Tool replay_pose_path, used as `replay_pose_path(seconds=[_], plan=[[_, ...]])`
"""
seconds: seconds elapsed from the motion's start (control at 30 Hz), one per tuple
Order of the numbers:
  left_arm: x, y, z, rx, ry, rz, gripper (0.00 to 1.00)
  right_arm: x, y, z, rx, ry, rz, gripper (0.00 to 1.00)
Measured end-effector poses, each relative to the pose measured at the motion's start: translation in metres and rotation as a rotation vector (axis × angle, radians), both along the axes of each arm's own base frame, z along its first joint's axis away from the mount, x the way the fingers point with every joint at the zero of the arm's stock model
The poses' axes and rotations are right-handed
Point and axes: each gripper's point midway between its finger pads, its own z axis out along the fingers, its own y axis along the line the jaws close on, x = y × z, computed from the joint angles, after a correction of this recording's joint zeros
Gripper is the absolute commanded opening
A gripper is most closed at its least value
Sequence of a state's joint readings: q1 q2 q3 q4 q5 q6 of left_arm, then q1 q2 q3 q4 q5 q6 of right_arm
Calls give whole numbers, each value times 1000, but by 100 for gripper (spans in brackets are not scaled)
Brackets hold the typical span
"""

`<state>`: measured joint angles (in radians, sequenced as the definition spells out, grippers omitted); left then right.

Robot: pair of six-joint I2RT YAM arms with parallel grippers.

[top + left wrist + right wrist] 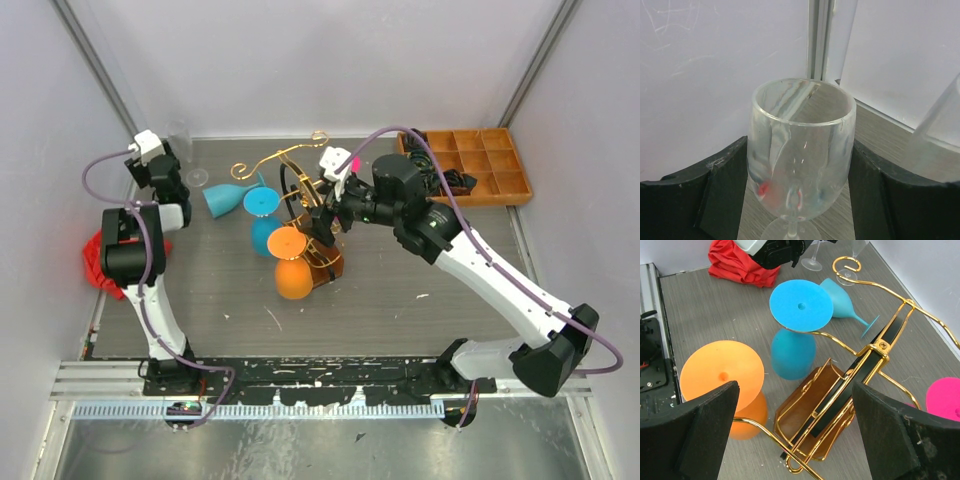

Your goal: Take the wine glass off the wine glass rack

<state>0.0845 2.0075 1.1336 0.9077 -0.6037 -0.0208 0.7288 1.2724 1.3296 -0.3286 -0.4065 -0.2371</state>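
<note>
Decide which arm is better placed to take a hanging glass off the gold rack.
Right. Its open pincer hangs over the rack, beside the orange glass hung foot-up there. The left pincer is at the far corner, gripping a clear glass.

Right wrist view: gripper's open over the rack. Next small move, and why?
Probably shift the right gripper sideways toward the orange glass until its bowl sits between the fingers. The jaws stand wide open and empty. That glass hangs upside down from an arm of the rack, close by one finger, not between them.
</note>
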Motion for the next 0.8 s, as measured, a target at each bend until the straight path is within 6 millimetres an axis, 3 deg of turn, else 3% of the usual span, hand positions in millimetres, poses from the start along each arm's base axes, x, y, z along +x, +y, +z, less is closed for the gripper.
replay_pose_path(seconds=[0.2,0.33,0.53,0.67,0.77,0.8], plan=[[-1,3,-18,8,-24,22,55,5,4,-11,-18,17,-3,100],[-2,4,-18,12,-65,28,57,10,8,-22,-36,37,-4,100],[-7,6,-18,12,-85,41,70,12,9,-26,-45,43,-4,100],[-11,6,-20,4,-100,44,82,12,9,-26,-46,40,-3,100],[-14,5,-20,-6,-121,43,99,12,9,-26,-51,29,0,100],[-16,5,-23,-11,-118,44,98,12,9,-26,-51,29,1,100]])
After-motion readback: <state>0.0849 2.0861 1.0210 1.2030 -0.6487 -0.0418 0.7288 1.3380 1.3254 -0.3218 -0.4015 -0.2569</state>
